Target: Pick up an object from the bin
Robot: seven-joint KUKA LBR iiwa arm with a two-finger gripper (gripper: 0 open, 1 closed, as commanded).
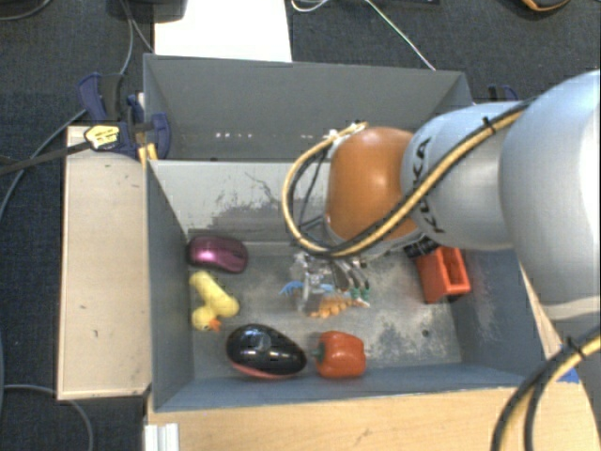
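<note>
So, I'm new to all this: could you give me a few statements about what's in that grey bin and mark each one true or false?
1. A yellow toy duck lies near the left wall of the bin. True.
2. The purple oval thing sits by the right wall. False: it lies on the left, just behind the duck; an orange block is the thing at the right.
3. A black computer mouse and a red toy pepper lie side by side along the near wall. True.
4. The arm reaches in from the left. False: it comes in from the right.
</note>
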